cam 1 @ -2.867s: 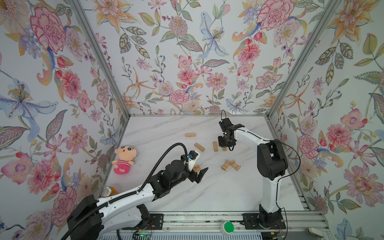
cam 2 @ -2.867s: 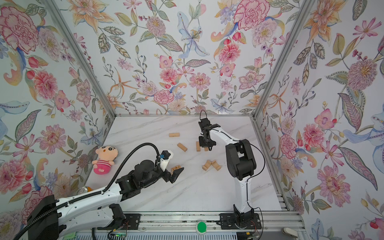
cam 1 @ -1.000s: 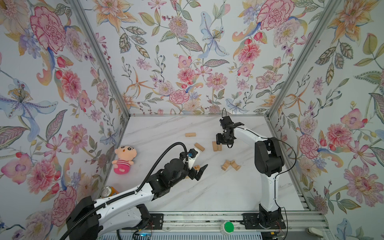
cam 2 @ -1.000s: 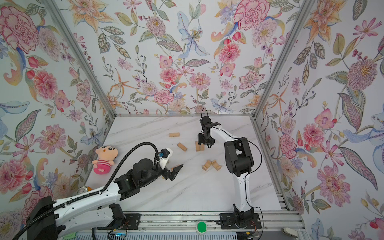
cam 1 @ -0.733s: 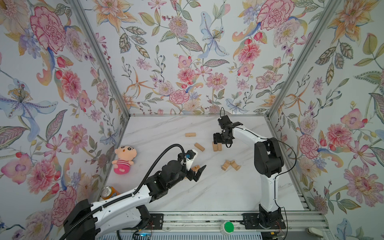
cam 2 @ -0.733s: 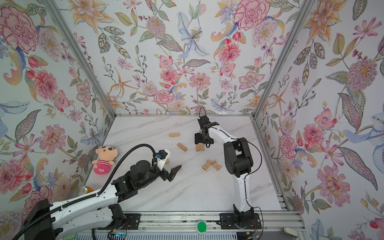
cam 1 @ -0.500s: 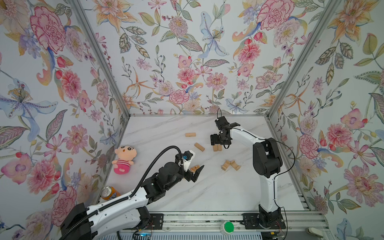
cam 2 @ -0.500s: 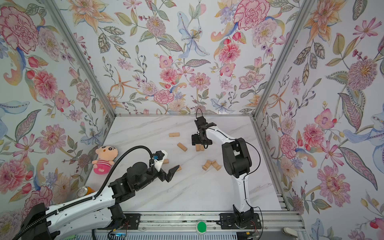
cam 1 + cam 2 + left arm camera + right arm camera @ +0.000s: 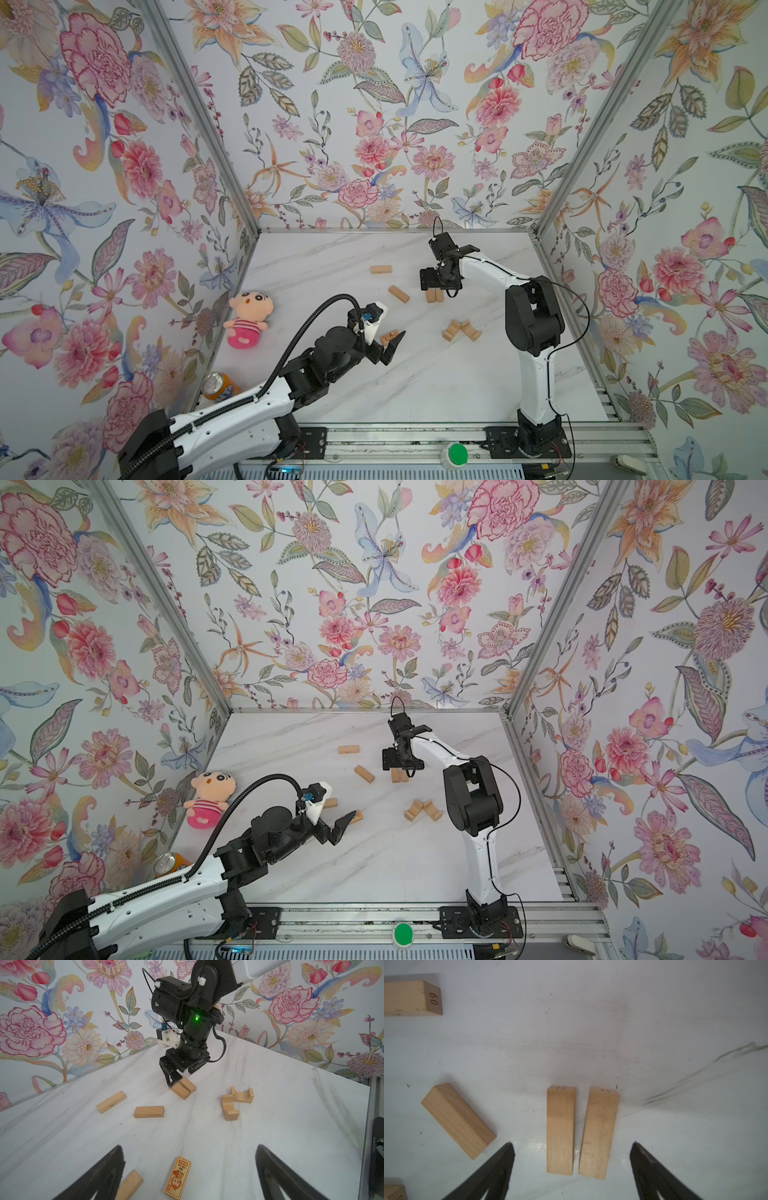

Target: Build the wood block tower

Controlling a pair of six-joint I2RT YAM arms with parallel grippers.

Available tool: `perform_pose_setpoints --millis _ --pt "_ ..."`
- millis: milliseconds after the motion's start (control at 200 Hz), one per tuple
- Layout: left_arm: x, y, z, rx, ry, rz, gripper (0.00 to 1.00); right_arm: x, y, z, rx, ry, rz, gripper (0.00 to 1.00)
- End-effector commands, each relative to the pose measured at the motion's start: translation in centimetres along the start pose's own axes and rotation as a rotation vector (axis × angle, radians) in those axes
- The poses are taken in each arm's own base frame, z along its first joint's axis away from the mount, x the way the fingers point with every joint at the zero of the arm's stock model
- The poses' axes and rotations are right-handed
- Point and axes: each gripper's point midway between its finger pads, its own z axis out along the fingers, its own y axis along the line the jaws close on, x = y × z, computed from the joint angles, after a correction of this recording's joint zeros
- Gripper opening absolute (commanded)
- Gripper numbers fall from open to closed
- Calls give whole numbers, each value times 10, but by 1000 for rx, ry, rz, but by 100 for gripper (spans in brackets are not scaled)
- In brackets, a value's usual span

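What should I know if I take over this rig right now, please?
Left gripper: open, empty, by the printed block.
Right gripper: open, empty, over the pair.
Done: the pair lies side by side on the table, likely the base; nothing stacked.
Left: stack the far bar, angled bar, near bar, arches and printed block.

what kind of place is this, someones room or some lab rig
Most likely a robot test cell, not a home room: a left arm and a right arm mounted on a metal rail, and a marble-look tabletop boxed in by floral wall panels.
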Motion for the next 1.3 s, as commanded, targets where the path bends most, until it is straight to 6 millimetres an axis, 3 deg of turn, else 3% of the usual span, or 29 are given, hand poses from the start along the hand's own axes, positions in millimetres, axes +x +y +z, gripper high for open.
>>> perform_pose_setpoints --millis 0,856,1296 --pt "3 2 -1 -17 11 22 99 -1 2 -1 11 5 13 89" --pt "-15 -5 21 -8 42 1 99 -7 6 -5 -18 -4 13 89" --pt "-9 -7 26 -3 45 2 99 9 1 6 -6 40 15 86"
